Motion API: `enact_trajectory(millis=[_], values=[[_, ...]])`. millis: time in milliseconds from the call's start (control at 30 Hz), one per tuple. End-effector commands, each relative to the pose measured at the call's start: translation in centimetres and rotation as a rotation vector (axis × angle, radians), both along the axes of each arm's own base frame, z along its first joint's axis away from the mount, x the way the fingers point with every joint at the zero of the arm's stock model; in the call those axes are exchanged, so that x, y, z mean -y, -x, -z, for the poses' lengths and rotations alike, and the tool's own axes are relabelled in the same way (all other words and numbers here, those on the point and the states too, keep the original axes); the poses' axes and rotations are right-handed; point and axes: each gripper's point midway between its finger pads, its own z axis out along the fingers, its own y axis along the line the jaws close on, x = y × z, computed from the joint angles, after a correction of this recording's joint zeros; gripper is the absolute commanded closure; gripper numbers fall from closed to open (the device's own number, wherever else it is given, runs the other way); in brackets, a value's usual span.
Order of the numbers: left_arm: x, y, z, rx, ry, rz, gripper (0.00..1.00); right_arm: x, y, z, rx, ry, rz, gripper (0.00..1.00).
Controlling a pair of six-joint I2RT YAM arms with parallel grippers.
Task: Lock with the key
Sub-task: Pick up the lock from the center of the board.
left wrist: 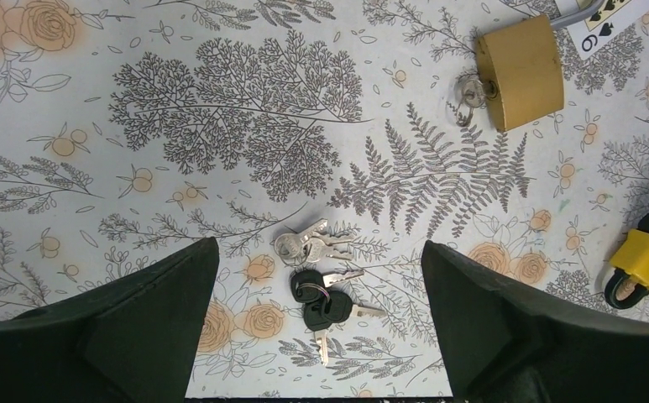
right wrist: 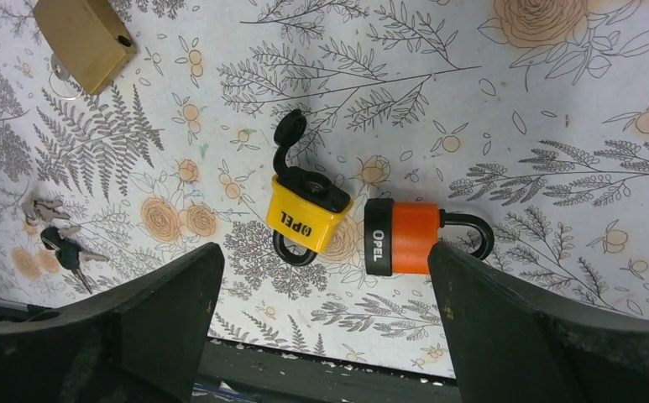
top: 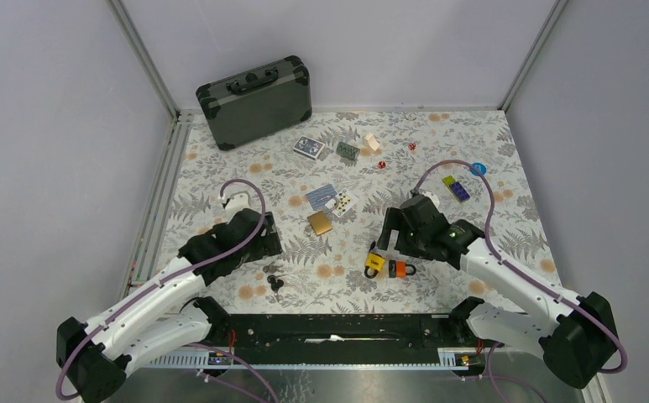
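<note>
Flowered bench (top: 203, 168): keys (left wrist: 316, 281) are being straddled by the released left fingers (left wrist: 153, 319), the yellow lock (right wrist: 308, 214) and orange lock (right wrist: 405, 238) by the released right fingers (right wrist: 161, 311); a key pickup is apparently being lined up, needing descent.

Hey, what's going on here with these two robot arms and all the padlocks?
Nothing has been picked up yet. The left gripper hovers open over a bunch of keys lying on the table. The right gripper hovers open over a yellow padlock, whose black cap is flipped open, and an orange padlock beside it. The keys lie apart from those two padlocks. A brass padlock lies farther out, untouched.
</note>
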Motion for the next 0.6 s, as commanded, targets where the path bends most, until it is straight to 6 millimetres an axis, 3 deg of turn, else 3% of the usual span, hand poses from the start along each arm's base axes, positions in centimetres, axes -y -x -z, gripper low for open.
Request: enact_trajectory(millis=[0,100,333,567], values=[[0.1,-0.5,-1.8,0.011,-0.006,-0.005,0.01,0.2,0.0,-1.2,-0.069,0.025,0.022,0.00],[0.0,-0.7,-2.6,0.026,-0.004,-0.006,0.01,-0.3,-0.4,-1.2,-0.084,0.052,-0.047,0.00],[-0.7,-1.0,-4.4,0.067,-0.018,-0.023,0.01,0.9,-1.2,-0.3,-0.063,0.156,-0.082,0.00],[0.8,-1.3,-4.6,0.068,-0.007,0.079,0.01,1.7,-1.2,-0.5,-0.031,0.166,-0.056,0.00]])
